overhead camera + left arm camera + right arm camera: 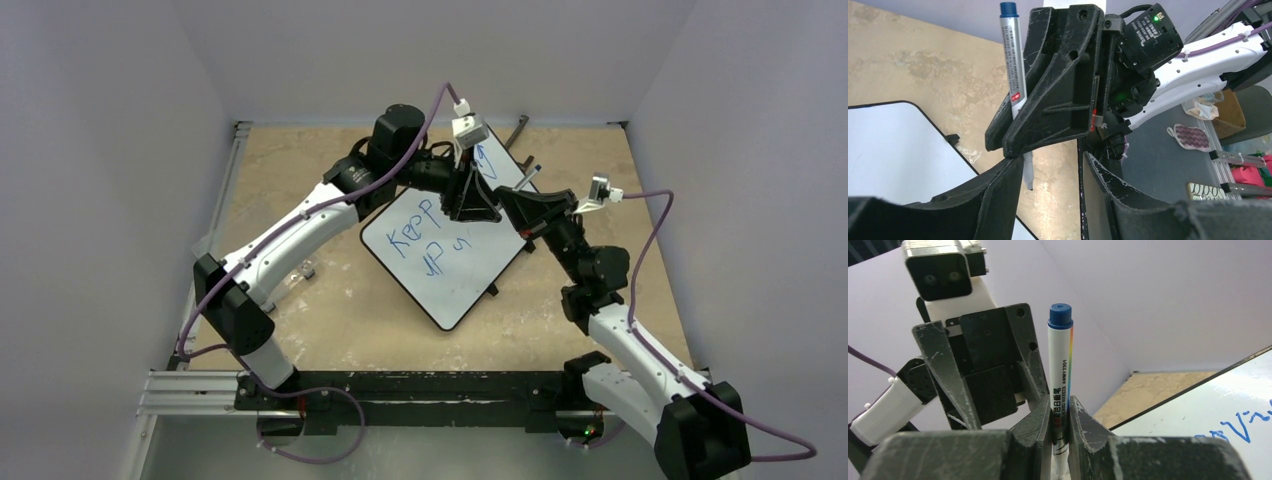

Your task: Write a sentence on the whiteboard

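The whiteboard (pixel 470 280) lies cornerwise on the tan table, with the sentence (pixel 425 235) in blue marker on its left half, reading "Keep" over a shorter line. Both grippers meet above the board's right half. My right gripper (pixel 1060 412) is shut on a blue-capped marker (pixel 1060 355), which stands upright with its cap end up. In the left wrist view the marker (pixel 1015 75) hangs tip down from the right gripper (pixel 1000 145), over the table just past the whiteboard (pixel 888 150) edge. My left gripper (pixel 1048 165) stands open right beside it, nothing between its fingers.
A thin black bar (pixel 515 130) lies by the back wall. A small clear object (pixel 305 270) sits on the table left of the board. An aluminium rail (pixel 190 390) runs along the near edge. White walls close in on three sides.
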